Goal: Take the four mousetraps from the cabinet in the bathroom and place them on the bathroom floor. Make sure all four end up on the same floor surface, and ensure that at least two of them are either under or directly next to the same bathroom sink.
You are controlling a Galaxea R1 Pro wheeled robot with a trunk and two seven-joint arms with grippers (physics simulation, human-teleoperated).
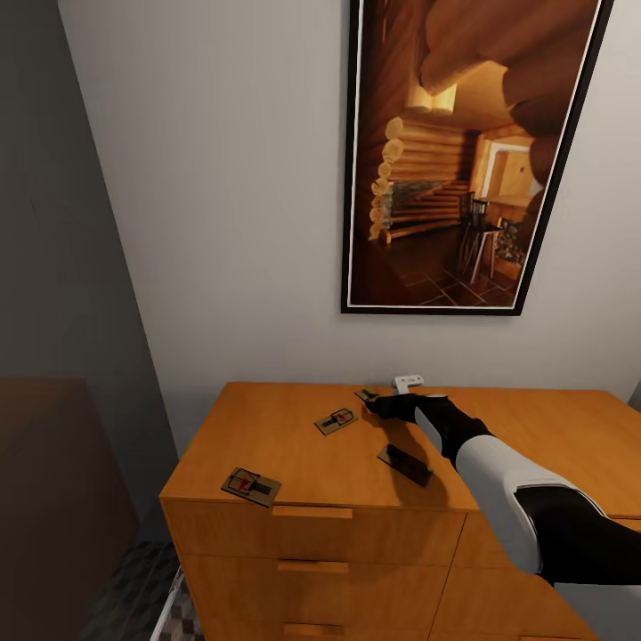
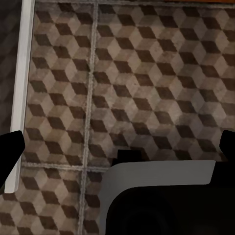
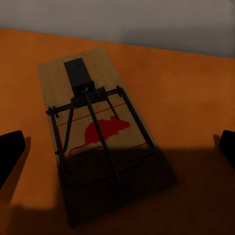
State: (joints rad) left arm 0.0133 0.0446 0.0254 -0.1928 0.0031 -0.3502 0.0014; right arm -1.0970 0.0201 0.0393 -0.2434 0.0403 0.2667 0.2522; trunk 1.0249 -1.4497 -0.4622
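Mousetraps lie scattered on the cabinet point(image 1: 267, 427) top, so the right gripper point(image 3: 117, 147) hovers, jaws wide, straddling the rear mousetrap point(image 3: 100, 132) for pickup. Left gripper point(image 2: 117, 147), also spread wide and empty, hangs over the bathroom floor point(image 2: 147, 73).

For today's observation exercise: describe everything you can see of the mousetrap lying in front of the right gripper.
The mousetrap is a flat rectangular board of pale wood, lying face up on the orange-brown cabinet top near the wall. It carries a dark wire frame, a coiled spring, a black plate at one end and a red mouse print. The right gripper, open, casts its shadow over the near end; nothing visibly touches it.
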